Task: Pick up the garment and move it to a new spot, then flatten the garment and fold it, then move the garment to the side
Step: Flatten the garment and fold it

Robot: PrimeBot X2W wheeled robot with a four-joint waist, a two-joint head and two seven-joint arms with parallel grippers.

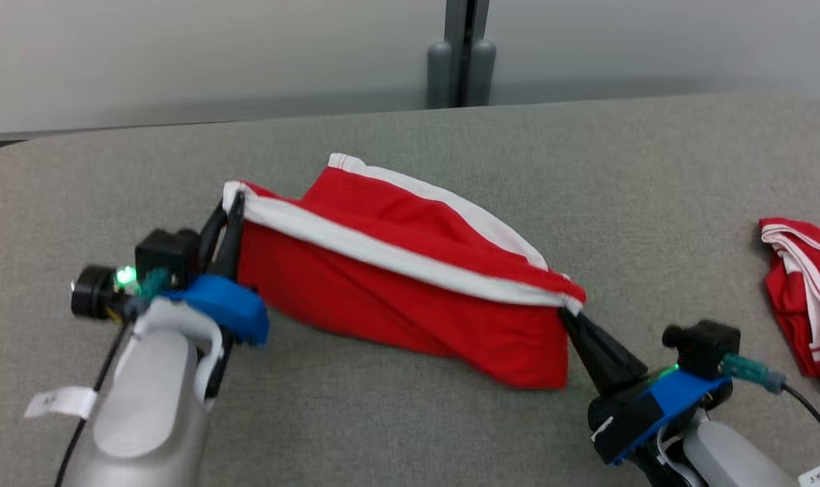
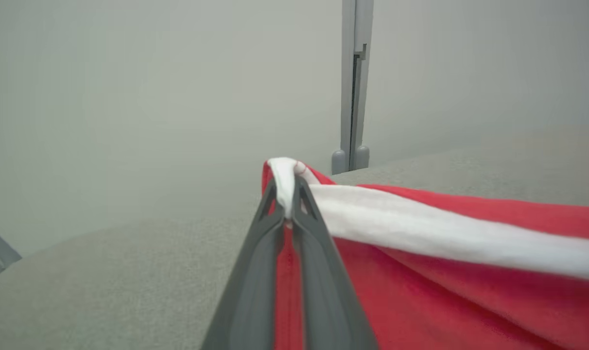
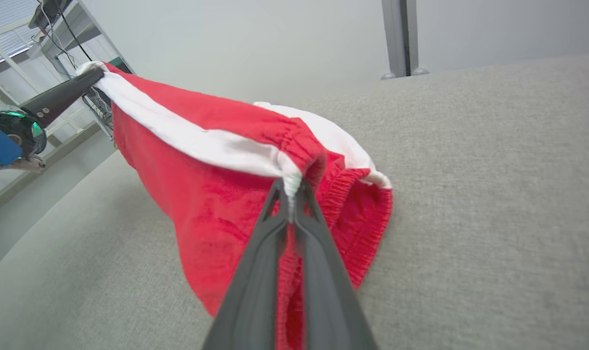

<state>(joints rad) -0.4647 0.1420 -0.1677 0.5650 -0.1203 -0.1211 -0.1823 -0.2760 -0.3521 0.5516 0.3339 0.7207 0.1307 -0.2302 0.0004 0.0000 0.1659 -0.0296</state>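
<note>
**Red garment held taut between two closed grippers**

The left arm enters the head view from the lower left, with its pale forearm (image 1: pixel 146 399) angled up the frame. The left gripper (image 1: pixel 233 206) points upward, its dark fingers pinched together on the left end of the white side stripe. The right arm enters from the lower right. The right gripper (image 1: pixel 569 314) points toward the upper left, its fingers likewise pressed together on the stripe's opposite end. The garment (image 1: pixel 396 311), red with a white band, spans the centre of the frame between the two sets of fingertips. Its upper edge is stretched and lifted, while its lower part sags onto the grey table (image 1: pixel 410 433). In each wrist view the fingers rise from the bottom edge and meet on a bunched fold of white band. A second red-and-white cloth (image 1: pixel 806 297) lies at the right edge of the head view, well apart from the held garment. A grey post (image 1: pixel 461 61) stands at top centre, behind the table.
</note>
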